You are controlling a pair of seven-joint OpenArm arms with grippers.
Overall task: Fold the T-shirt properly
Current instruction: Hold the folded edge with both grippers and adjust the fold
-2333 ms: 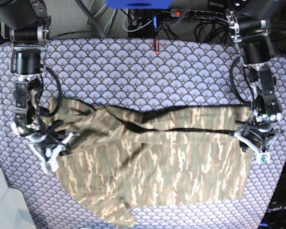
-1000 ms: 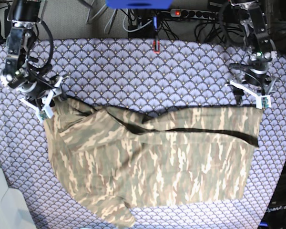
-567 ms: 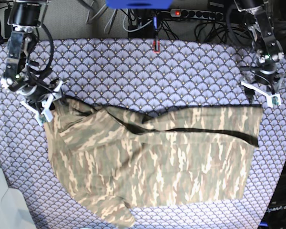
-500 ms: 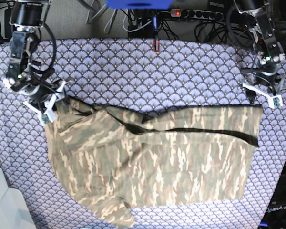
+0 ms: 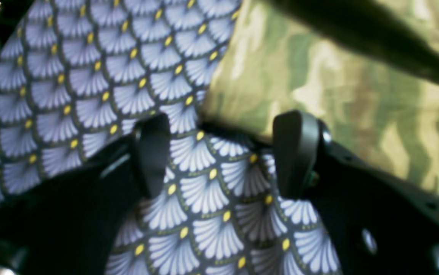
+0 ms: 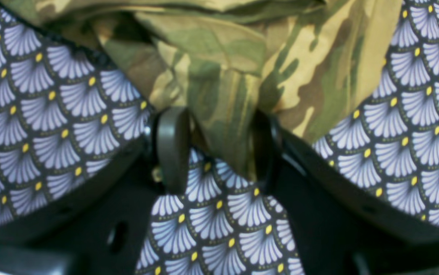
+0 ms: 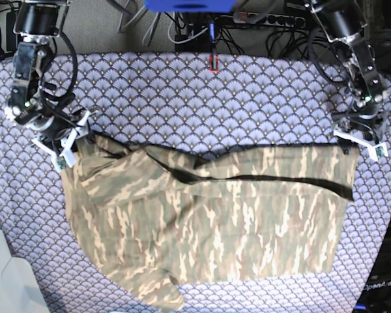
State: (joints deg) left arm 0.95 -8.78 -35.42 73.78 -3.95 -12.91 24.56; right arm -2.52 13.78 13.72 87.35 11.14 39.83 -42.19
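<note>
Your left gripper [image 5: 223,152] has let go, jaws apart just off the T-shirt [image 7: 208,215] corner; your right gripper [image 6: 215,149] has cloth between its spread jaws, so that corner isn't laid yet.

Only one bit of lettering could be read: pale letters at the bottom right corner of the base view, on a dark part [image 7: 382,287] beside the surface, spelled "OpenArm". Both wrist views gave no lettering at all. The small white tags by the jaws were too tiny to read from the base view.
</note>
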